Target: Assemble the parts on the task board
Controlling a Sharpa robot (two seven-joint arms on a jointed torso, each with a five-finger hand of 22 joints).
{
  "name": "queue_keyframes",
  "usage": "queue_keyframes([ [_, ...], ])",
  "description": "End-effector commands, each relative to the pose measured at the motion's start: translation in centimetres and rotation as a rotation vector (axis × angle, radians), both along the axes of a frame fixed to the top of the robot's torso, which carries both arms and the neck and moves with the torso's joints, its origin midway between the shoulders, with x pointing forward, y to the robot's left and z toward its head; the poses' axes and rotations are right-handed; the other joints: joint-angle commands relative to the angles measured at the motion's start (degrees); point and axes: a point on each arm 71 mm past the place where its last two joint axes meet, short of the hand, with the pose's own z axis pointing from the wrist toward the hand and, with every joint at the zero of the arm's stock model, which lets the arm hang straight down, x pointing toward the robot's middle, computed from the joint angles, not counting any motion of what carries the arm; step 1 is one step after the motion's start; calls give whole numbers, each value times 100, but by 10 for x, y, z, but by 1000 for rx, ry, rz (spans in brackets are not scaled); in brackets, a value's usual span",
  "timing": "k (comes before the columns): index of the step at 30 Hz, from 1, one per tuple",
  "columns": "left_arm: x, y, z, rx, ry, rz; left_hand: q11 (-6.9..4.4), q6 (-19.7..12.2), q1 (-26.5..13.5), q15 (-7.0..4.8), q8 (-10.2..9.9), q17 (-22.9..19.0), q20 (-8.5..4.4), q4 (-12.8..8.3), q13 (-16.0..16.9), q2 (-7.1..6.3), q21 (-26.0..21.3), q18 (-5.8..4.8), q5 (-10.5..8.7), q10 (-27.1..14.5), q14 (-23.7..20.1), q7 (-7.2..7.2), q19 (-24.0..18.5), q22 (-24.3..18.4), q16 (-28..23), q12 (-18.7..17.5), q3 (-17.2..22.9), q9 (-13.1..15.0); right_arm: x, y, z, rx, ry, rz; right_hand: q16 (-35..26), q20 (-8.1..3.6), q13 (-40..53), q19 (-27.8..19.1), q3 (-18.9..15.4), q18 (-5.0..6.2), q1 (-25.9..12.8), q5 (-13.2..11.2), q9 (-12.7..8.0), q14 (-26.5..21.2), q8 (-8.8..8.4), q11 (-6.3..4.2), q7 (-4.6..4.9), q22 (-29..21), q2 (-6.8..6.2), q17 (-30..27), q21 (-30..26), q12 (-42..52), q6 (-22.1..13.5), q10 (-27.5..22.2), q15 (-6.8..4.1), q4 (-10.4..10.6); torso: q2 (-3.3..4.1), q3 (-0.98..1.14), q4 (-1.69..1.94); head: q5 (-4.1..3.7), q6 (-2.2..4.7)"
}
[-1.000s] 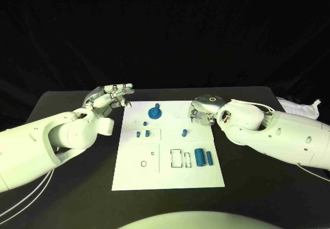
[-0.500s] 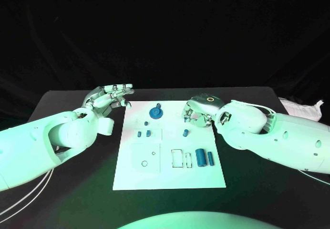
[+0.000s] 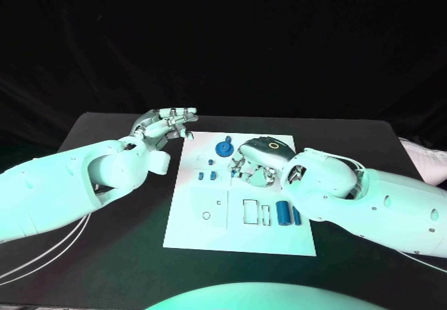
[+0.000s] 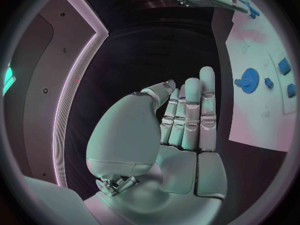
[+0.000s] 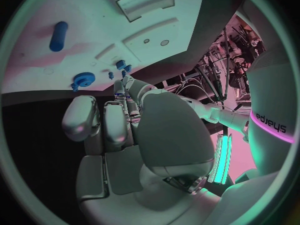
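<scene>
Starting at my left side, I see the left hand (image 3: 165, 124) raised off the black table (image 3: 112, 213), just beside the far left corner of the task board (image 3: 200, 234); it holds nothing, its fingers (image 4: 199, 110) straight and pressed close together. Just right of that hand, on the board's far end, lies the blue gear (image 3: 225, 148). Nearer me from the gear sit two small blue blocks (image 3: 207, 174), just left of the right hand (image 3: 253, 158). That hand hovers well above the board's middle, fingers curled downward; whether they pinch a part, I cannot tell. From the right wrist, small blue pieces (image 5: 121, 65) lie right at its fingertips (image 5: 120, 87). Nearer me from the right hand, beside its forearm, lie two blue cylinders (image 3: 288, 212) next to rectangular slots (image 3: 254, 212).
</scene>
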Motion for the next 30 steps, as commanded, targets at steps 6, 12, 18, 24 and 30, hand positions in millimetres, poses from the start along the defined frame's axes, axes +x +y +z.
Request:
queue_keyframes([
  [6,0,-5,1,-8,-8,-23,15,-56,31,10,25,-8,-1,-40,-8,-21,-34,109,36,-39,-33,6,-41,1,-13,30,2,-7,-10,19,-19,29,76,64,28,19,-13,29,37,34,-33,36,6,269,-4,28,48,-11,30,-3,11,21,-13,7,32,-11,6,-2,18,222,-110],
  [12,0,-8,1,-10,-7,-30,17,-68,33,12,23,-16,0,-47,-10,-20,-33,109,37,-51,-35,9,-42,2,-11,33,8,-8,-14,29,-35,27,109,81,32,24,-23,27,54,35,-40,39,6,266,-12,39,61,-14,40,-3,9,19,-24,1,40,-26,5,0,16,278,-151],
  [18,0,-9,1,-12,-6,-34,18,-73,37,12,24,-20,0,-54,-11,-19,-32,109,37,-56,-36,10,-43,4,-10,37,13,-8,-17,35,-45,16,121,92,37,27,-29,27,62,34,-44,39,6,266,-18,45,68,-12,42,2,11,18,-32,-4,45,-37,6,1,3,323,-164],
  [24,-1,-10,1,-10,-7,-39,20,-80,51,12,28,-30,0,-78,-11,-31,-28,110,37,-65,-39,12,-46,7,-7,45,17,-7,-17,35,-48,5,125,90,35,31,-36,25,65,35,-53,33,6,264,-23,51,75,-17,35,-4,8,17,-40,-11,50,-49,1,-4,6,334,-177],
  [30,-1,-9,1,-9,-7,-40,20,-80,51,12,28,-30,0,-78,-11,-31,-28,110,37,-65,-39,12,-46,7,-7,45,17,-7,-17,34,-50,-10,127,89,37,32,-38,25,65,35,-58,30,6,263,-25,53,77,-15,31,-3,10,17,-43,-13,52,-53,9,3,2,336,-181],
])
